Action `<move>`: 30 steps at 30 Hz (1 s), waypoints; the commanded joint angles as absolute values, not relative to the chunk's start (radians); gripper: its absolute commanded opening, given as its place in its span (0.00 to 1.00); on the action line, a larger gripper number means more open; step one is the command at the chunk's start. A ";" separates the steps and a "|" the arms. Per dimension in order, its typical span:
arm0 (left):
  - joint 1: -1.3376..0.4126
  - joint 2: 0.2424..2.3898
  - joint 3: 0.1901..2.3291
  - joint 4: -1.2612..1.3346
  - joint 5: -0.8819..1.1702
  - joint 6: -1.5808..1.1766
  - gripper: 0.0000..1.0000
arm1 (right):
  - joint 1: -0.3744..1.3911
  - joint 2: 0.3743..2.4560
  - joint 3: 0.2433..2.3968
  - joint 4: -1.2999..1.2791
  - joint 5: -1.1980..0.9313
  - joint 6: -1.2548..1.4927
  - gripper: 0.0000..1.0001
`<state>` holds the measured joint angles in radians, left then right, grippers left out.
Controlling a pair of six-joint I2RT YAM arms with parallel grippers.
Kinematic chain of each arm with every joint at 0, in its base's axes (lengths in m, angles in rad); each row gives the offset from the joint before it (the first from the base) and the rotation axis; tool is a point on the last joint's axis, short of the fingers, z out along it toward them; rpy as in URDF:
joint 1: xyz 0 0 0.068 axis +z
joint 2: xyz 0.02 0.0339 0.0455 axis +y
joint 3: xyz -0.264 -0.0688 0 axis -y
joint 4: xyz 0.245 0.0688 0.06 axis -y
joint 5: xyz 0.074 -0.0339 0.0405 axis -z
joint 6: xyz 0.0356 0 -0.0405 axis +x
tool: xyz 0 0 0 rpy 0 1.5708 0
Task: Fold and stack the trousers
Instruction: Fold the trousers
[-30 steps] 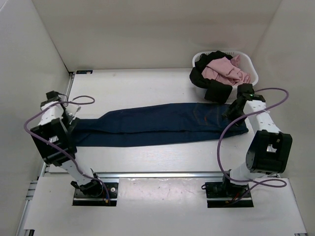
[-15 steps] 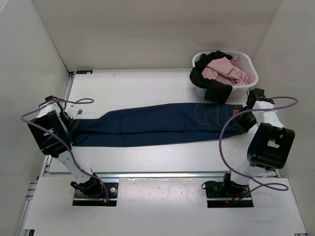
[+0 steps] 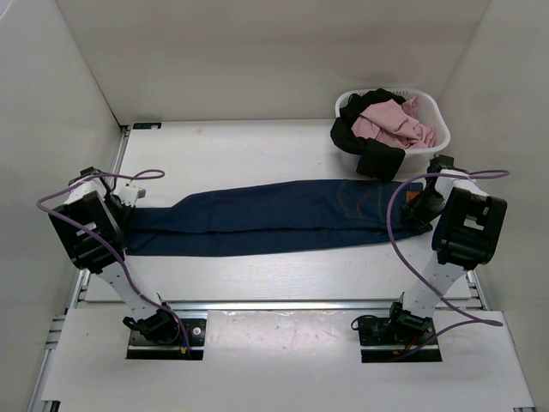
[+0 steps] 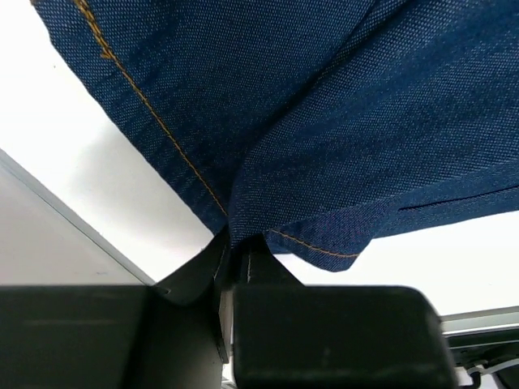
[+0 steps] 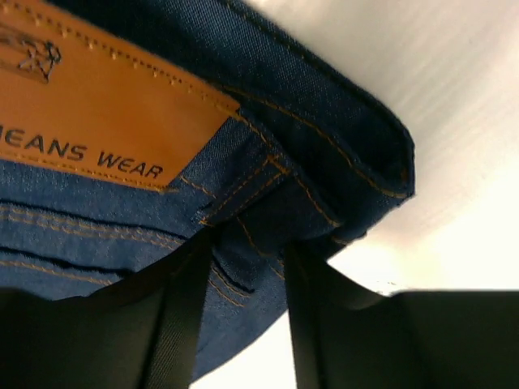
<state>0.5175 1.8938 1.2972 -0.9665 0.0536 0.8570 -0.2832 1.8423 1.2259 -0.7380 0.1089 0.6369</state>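
The trousers (image 3: 274,215), long dark navy jeans, lie flat across the table with the legs to the left and the waist to the right. My left gripper (image 3: 123,216) is at the leg ends. In the left wrist view it (image 4: 235,247) is shut on a pinched fold of the trousers (image 4: 324,121) at the hem. My right gripper (image 3: 422,206) is at the waist end. In the right wrist view it (image 5: 247,253) straddles the waistband of the trousers (image 5: 268,203) beside a tan leather patch (image 5: 97,121), with bunched denim filling the gap between both fingers.
A white basket (image 3: 437,110) at the back right holds a pink garment (image 3: 390,120) and a black garment (image 3: 369,153) that spills over its rim, close to the waistband. White walls close in on both sides. A metal rail (image 3: 274,305) runs along the near edge.
My left gripper has closed on the hem. The right arm swung out to the waistband's right end, and its jaws have narrowed onto the denim.
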 commanded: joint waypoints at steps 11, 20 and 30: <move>0.500 1.835 1.408 -0.982 0.032 0.765 0.14 | -0.285 1.839 1.250 -0.678 0.205 0.686 0.00; 0.427 1.816 1.544 -0.982 -0.047 0.775 0.14 | -0.285 1.724 1.385 -0.758 0.258 0.618 0.00; 0.315 1.755 1.744 -0.868 -0.250 0.867 0.14 | -0.305 1.737 1.566 -0.874 0.281 0.575 0.00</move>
